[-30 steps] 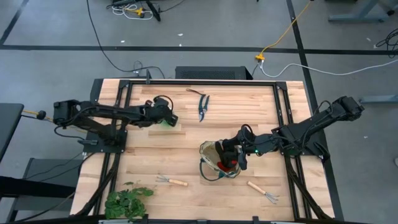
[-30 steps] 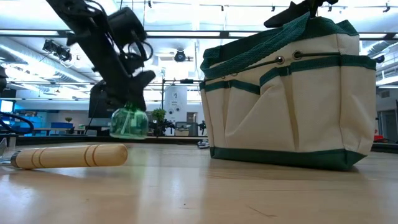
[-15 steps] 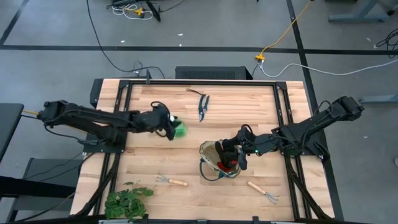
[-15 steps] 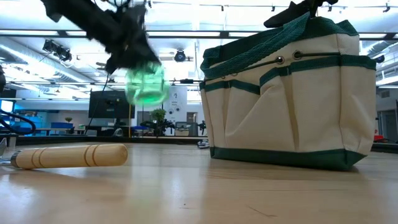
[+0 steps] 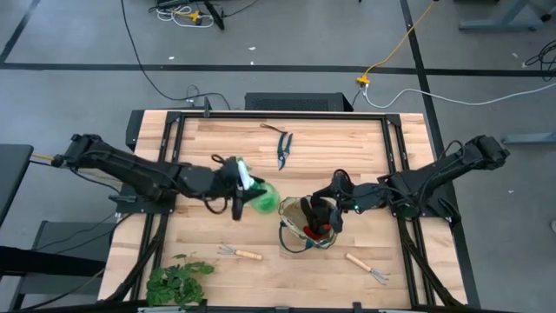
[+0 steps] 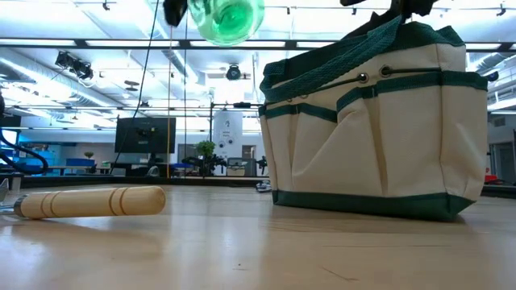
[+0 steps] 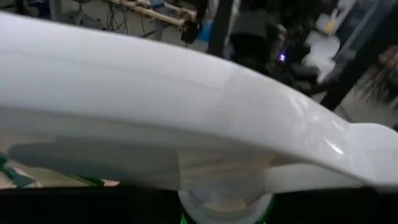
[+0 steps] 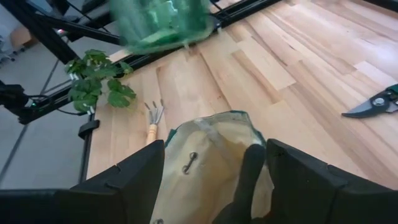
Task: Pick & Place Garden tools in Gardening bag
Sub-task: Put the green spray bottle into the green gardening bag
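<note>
Leafy plant bunch [image 5: 176,280]: seen lying at the near left corner of the worktop [image 5: 347,156].
Hand rakes: one wooden-handled rake [image 5: 239,253] is laid on the worktop near the front, just ahead of the bag; a second rake [image 5: 367,268] is laid to the right of it, also near the front edge. In the low view, a wooden handle [image 6: 90,201] is seen lying flat at the left.
Gardening bag [image 5: 306,224]: stood upright on the worktop right of centre, mouth open; in the low view its cream panels and dark green trim [image 6: 375,121] fill the right side. Something red is seen inside it from above.
Right end effector [image 5: 325,211]: placed at the bag's mouth; the bag's cream rim is seen between its fingers [image 8: 298,180], which are part open.
Spray bottle [image 5: 261,196]: held in the air just left of the bag, well above the worktop, as shown at the top of the low view [image 6: 229,19]; its white nozzle fills the left wrist view [image 7: 186,124].
Left end effector [image 5: 238,187]: clamped on the spray bottle at its nozzle end, beside the bag.
Pruning shears [image 5: 282,148]: laid on the worktop toward the far edge, well apart from the bag.
</note>
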Available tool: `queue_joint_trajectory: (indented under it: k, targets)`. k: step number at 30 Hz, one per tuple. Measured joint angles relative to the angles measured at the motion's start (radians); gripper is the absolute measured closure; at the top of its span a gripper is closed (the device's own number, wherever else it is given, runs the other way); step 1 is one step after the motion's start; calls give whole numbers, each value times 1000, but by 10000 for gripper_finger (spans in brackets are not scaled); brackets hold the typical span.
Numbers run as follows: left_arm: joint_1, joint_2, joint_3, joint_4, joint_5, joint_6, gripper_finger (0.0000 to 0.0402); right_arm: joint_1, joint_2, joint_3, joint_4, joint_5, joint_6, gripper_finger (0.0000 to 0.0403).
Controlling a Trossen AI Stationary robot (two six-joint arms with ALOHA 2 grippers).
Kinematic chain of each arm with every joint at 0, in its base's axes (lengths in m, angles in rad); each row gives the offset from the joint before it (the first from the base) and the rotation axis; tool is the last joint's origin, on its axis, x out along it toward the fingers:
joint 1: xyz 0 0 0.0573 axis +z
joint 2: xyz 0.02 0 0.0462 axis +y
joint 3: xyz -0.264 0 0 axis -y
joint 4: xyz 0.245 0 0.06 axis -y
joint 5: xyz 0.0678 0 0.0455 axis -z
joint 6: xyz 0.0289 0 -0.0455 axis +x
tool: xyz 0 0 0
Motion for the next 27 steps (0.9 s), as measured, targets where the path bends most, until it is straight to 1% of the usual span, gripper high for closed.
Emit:
queue_joint_trajectory:
  k: [4,8,11,15,20,27]
  targets:
    - [-46,112,116,-62,-29,35,245,-20,-2,0,-2,0,-7,119]
    - [-61,241,242,-107,-42,82,245,-34,-18,0,-11,0,-17,119]
    - [-58,318,336,-148,-20,106,245,-42,-40,0,-23,0,-18,119]
    - [-58,390,434,-191,0,135,245,-47,-77,0,-74,3,-18,119]
    - [-58,452,505,-193,27,156,245,-47,-121,0,-132,26,-21,119]
    - [-43,538,558,-214,27,175,245,-46,-165,0,-160,34,-26,119]
